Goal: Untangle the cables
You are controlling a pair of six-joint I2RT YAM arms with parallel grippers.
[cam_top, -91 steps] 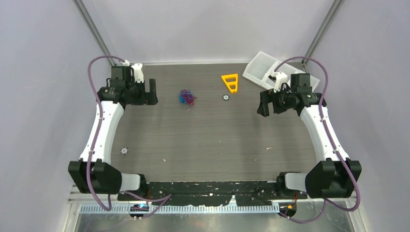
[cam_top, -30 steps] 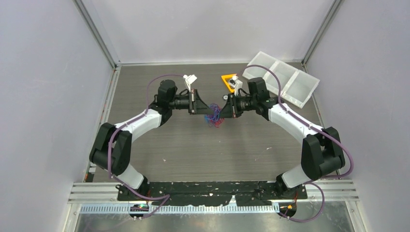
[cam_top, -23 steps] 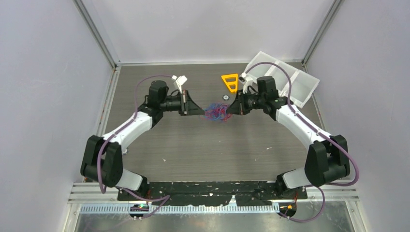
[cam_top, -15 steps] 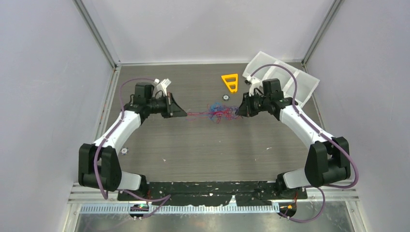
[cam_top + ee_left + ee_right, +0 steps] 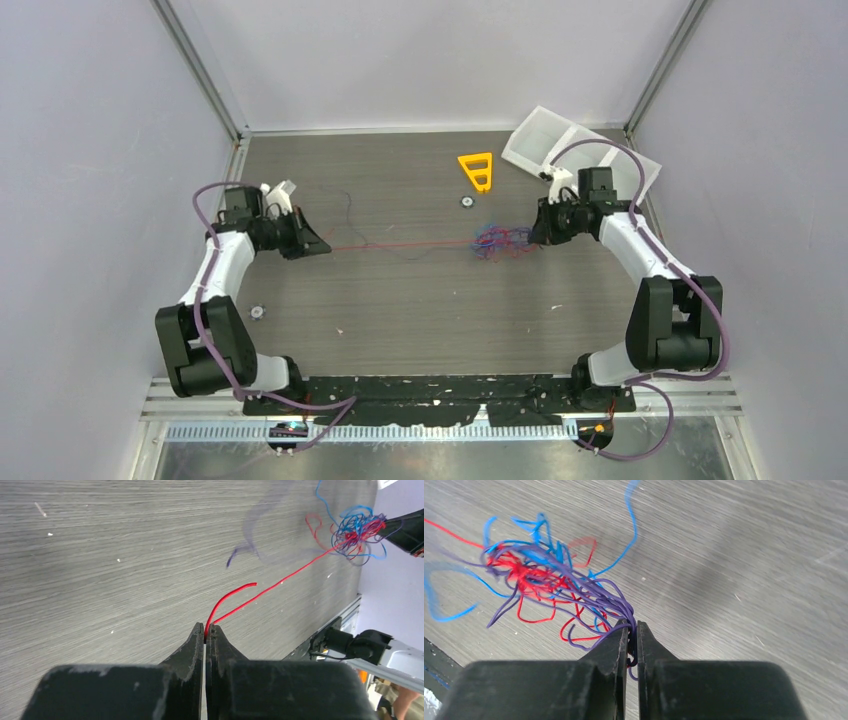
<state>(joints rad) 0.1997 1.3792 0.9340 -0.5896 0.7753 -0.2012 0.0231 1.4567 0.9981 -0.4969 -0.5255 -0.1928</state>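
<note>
The cables form a red, blue and purple clump [image 5: 495, 240] right of the table's middle, against my right gripper [image 5: 533, 237]. That gripper [image 5: 632, 630] is shut on a bundle of purple strands of the clump [image 5: 539, 575]. One red cable [image 5: 400, 245] runs taut from the clump leftward to my left gripper [image 5: 322, 245], which is shut on it near its end [image 5: 205, 631]. In the left wrist view the red cable [image 5: 280, 582] leads to the distant clump [image 5: 357, 530]. A loose dark purple strand [image 5: 347, 208] lies on the table near the left gripper.
An orange plastic triangle [image 5: 477, 170] and a small round piece [image 5: 466, 201] lie behind the clump. A clear compartment tray [image 5: 545, 135] stands at the back right. Another small round piece [image 5: 256, 312] sits at the front left.
Both grippers have pulled apart, left going left and right going right. The clump has travelled right with the right gripper, and a red cable has been drawn out straight between them.
</note>
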